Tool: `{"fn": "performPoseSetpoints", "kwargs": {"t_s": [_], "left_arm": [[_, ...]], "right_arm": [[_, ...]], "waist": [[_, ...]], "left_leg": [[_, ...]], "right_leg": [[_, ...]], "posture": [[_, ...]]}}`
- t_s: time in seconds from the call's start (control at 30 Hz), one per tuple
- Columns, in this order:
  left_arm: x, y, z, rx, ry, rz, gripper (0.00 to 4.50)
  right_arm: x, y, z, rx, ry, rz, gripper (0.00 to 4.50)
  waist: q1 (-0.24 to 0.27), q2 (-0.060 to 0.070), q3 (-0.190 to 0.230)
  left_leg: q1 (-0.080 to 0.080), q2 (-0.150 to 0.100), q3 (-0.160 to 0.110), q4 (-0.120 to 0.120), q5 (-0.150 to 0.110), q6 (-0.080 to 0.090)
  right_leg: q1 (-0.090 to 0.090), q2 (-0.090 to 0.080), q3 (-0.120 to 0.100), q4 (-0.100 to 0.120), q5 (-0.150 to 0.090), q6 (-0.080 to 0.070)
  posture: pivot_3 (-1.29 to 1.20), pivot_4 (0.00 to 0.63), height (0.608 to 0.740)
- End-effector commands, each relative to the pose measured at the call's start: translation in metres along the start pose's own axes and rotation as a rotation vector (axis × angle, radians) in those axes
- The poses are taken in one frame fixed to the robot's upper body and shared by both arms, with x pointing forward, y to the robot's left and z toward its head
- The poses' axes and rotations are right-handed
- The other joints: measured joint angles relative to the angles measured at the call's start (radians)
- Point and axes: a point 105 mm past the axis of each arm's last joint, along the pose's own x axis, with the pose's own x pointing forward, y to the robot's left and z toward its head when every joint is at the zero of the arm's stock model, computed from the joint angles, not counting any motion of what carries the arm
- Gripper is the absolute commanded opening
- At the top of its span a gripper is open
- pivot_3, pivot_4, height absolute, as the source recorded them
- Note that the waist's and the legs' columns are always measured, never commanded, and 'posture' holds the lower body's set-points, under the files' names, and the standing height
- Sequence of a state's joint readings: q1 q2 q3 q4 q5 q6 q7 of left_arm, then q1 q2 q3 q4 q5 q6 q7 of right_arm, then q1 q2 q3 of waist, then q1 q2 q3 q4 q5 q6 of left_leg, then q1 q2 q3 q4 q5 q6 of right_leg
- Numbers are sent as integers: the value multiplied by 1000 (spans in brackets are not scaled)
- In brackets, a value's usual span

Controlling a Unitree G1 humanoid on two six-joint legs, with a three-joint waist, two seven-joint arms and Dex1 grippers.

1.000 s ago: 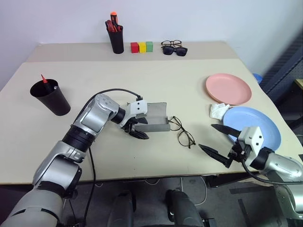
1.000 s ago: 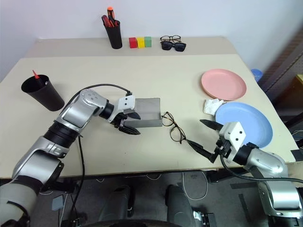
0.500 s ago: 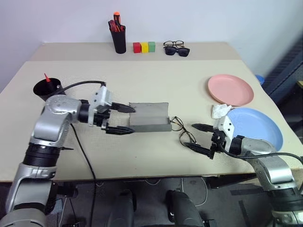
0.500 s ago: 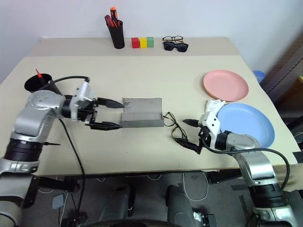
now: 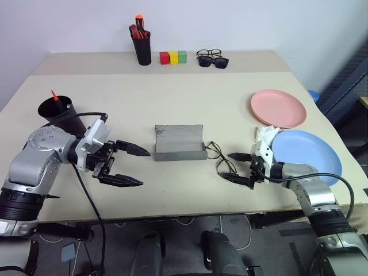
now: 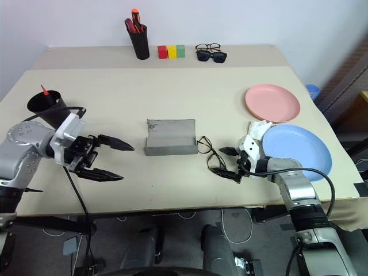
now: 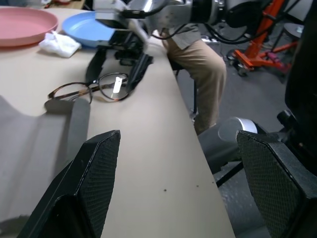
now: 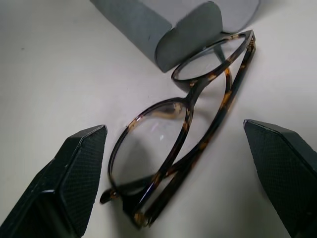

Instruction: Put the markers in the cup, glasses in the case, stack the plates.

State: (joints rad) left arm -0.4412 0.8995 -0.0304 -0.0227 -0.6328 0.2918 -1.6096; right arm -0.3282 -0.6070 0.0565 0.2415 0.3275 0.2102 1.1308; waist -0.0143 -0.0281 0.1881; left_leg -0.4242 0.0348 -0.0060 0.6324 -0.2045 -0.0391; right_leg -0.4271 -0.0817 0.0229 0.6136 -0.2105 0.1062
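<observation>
The grey case [image 5: 179,142] lies open at mid-table, its flap up. Just right of it lie the thin dark-rimmed glasses [image 5: 221,160], folded. My right gripper [image 5: 225,166] is open, a fingertip on either side of their near lens; in the right wrist view the glasses [image 8: 190,96] lie between the fingers with the case [image 8: 163,25] beyond. My left gripper [image 5: 144,168] hangs open and empty left of the case. A red marker [image 5: 53,95] sticks out of the black cup [image 5: 60,112] at the left. The pink plate [image 5: 278,108] and blue plate [image 5: 307,155] lie side by side at the right.
A crumpled white tissue [image 5: 263,134] sits between the plates. At the back stand a black pen holder [image 5: 141,43] with red pens, three coloured blocks [image 5: 173,57], and sunglasses with other spectacles [image 5: 211,57]. The table's front edge is close below both grippers.
My left gripper drew back from the case to the left and stayed open. My right gripper moved left from near the blue plate until its open fingers straddle the glasses.
</observation>
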Motion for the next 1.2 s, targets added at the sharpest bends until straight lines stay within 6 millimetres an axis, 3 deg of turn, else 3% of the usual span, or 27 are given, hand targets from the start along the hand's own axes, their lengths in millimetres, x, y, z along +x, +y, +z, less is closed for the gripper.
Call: {"fn": "performPoseSetpoints", "kwargs": {"t_s": [0.03,0.6,1.13,1.2], "left_arm": [[5,-4,4,40,-7,-28,3813],[4,-3,-5,18,-10,-13,3813],[3,-7,-8,19,-9,-7,3813],[3,-8,-8,17,-9,-3,3895]], "right_arm": [[5,0,9,-34,-22,24,4500],[8,10,29,-71,-66,84,4500],[20,13,23,-56,-46,107,4500],[21,13,24,-59,-46,105,3951]], "waist": [[0,0,0],[0,0,0],[-1,0,0],[-1,0,0]], "left_leg": [[0,0,0,0,0,0],[0,0,0,0,0,0],[0,0,0,0,0,0],[0,0,0,0,0,0]], "right_leg": [[0,0,0,0,0,0],[0,0,0,0,0,0],[0,0,0,0,0,0],[0,0,0,0,0,0]], "posture": [[0,150,740],[0,150,740],[0,150,740],[0,150,740]]}}
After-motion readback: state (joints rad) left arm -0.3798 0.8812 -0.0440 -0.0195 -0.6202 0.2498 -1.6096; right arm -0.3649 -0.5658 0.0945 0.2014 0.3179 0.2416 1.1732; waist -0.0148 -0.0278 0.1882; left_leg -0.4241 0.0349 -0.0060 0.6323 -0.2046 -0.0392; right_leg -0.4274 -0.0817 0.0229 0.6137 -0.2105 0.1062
